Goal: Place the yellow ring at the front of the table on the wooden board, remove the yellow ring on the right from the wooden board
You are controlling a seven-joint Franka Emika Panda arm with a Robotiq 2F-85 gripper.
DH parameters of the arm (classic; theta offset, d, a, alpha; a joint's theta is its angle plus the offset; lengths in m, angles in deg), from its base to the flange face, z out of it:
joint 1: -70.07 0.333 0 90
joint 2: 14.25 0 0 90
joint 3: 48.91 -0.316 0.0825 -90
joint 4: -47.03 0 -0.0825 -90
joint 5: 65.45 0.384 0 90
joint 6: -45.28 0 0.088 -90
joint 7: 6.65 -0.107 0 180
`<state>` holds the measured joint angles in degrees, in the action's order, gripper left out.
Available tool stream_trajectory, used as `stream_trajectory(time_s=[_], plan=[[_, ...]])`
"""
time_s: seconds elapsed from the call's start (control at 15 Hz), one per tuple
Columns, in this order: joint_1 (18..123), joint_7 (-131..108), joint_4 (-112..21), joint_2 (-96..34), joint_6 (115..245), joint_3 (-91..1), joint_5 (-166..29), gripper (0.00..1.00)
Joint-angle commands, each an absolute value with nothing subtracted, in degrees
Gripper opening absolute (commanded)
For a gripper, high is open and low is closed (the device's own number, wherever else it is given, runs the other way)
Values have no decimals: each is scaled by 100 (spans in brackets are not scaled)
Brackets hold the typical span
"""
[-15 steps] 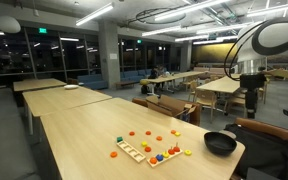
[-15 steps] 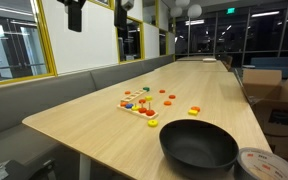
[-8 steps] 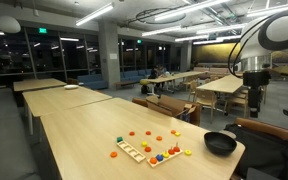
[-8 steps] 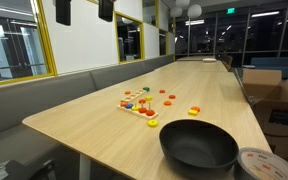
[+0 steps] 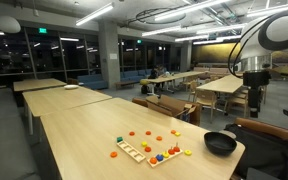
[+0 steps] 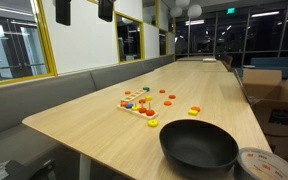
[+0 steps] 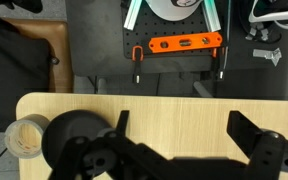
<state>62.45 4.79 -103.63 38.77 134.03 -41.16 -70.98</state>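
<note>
The hand (image 5: 252, 97) hangs open and empty, high off the end of the long light-wood table (image 5: 84, 125) by the round black bowl (image 5: 220, 143). The small yellow ring (image 5: 187, 153) lies flat, well below the hand. It is past the bowl, between it and the small wooden peg board (image 5: 162, 157).

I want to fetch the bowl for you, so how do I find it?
Look at the long wooden table. At its end, past the little board with colourful rings, sits the bowl. It is black, round and far bigger than those tiny bright toys.
</note>
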Motion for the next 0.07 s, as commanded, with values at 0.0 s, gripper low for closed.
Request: stream_trajectory(time_s=[0.0], plan=[[6355,407,-10352,3884,13387,-4040,-7148,100]])
